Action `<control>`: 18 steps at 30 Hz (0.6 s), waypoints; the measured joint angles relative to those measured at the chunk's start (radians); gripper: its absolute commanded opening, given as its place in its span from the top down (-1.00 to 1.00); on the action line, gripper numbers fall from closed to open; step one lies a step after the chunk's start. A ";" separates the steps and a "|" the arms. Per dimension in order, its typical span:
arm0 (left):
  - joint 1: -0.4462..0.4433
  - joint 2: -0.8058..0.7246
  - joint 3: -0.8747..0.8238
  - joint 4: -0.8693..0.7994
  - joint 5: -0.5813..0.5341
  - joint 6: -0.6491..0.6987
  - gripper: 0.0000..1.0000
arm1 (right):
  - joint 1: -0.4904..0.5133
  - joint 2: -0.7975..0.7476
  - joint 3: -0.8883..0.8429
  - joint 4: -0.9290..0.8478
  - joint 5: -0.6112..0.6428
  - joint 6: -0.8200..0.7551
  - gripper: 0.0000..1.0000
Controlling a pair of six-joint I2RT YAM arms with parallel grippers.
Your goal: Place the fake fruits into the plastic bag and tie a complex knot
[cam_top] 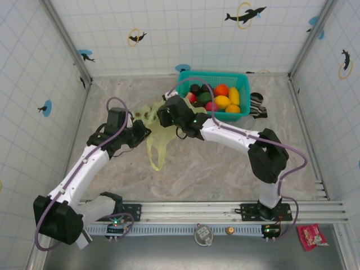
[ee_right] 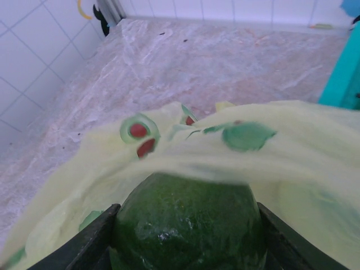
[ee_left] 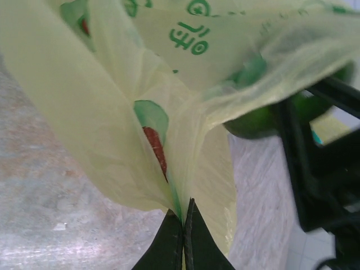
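- Left wrist: my left fingers [ee_left: 167, 244] are pressed together, pinching the yellow-green plastic bag [ee_left: 101, 112]
- Right wrist: my right fingers [ee_right: 93, 242] clamp a dark green fake fruit [ee_right: 188, 214] touching the bag, over the marbled surface [ee_right: 225, 56]

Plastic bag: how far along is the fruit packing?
Early. Left gripper is shut on the plastic bag, lifting its edge. Right gripper holds a green fruit at the bag's mouth. Several fake fruits wait in the teal basket; no knot is tied.
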 measured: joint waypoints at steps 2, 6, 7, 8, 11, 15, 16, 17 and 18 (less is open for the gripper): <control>0.000 0.000 0.000 0.024 0.035 0.006 1.00 | 0.001 0.040 0.018 0.014 -0.017 0.012 0.04; 0.000 0.000 0.000 0.057 0.066 0.011 1.00 | 0.002 0.123 0.021 0.014 -0.048 0.035 -0.45; 0.000 0.000 0.000 0.056 0.065 0.014 1.00 | 0.003 0.142 0.021 0.004 -0.049 0.037 -0.57; 0.000 0.000 0.002 0.056 0.064 0.018 1.00 | 0.005 0.159 0.021 -0.012 -0.048 0.037 -0.63; 0.000 0.007 0.018 0.043 0.049 0.038 1.00 | 0.016 0.191 0.020 -0.086 -0.021 0.026 -0.75; 0.000 0.013 0.053 0.007 0.005 0.074 1.00 | 0.021 0.168 -0.032 -0.113 0.029 0.030 -0.86; 0.000 0.013 0.060 -0.001 -0.003 0.085 1.00 | 0.016 0.149 -0.061 -0.113 0.037 0.032 -0.86; 0.000 0.013 0.062 -0.005 -0.007 0.092 1.00 | 0.010 0.131 -0.085 -0.113 0.040 0.033 -0.87; -0.001 0.013 0.063 -0.009 -0.011 0.102 1.00 | 0.000 0.109 -0.107 -0.115 0.046 0.033 -0.87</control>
